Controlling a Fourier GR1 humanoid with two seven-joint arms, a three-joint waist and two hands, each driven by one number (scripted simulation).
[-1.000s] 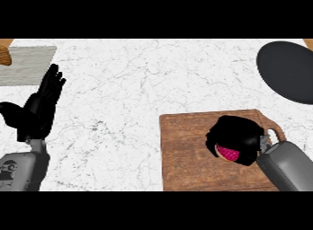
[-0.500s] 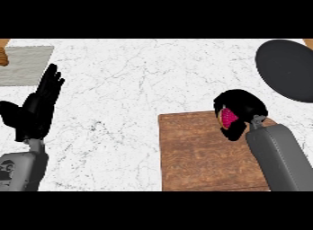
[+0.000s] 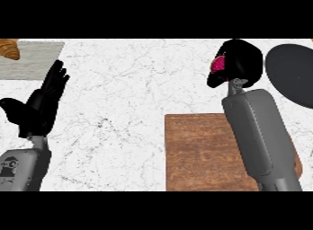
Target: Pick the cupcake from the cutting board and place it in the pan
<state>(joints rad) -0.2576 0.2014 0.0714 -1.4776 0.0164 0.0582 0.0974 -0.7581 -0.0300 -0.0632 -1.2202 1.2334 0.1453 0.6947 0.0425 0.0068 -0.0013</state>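
While its black fingers curl tight around the cupcake (image 3: 219,65), the right robot hand (image 3: 237,63) hangs over the white marble table (image 3: 132,90), past the far edge of the cutting board (image 3: 202,152) and just left of the pan (image 3: 298,74). Only a patch of pink frosting peeks out between thumb and fingers; the rest of the cupcake is hidden in the grip. The pan is a dark, round, flat shape at the right edge, with nothing between it and the robot hand. The grey forearm stretches back across the cutting board, a brown wood-grain rectangle. Over on the left, the left robot hand (image 3: 39,105) rests open, fingers straight and up. Far left corner: a pale grey cloth-like mat (image 3: 33,63) with a golden croissant (image 3: 7,48) on it, its right edge at the left robot hand's fingertips. No writing visible anywhere.
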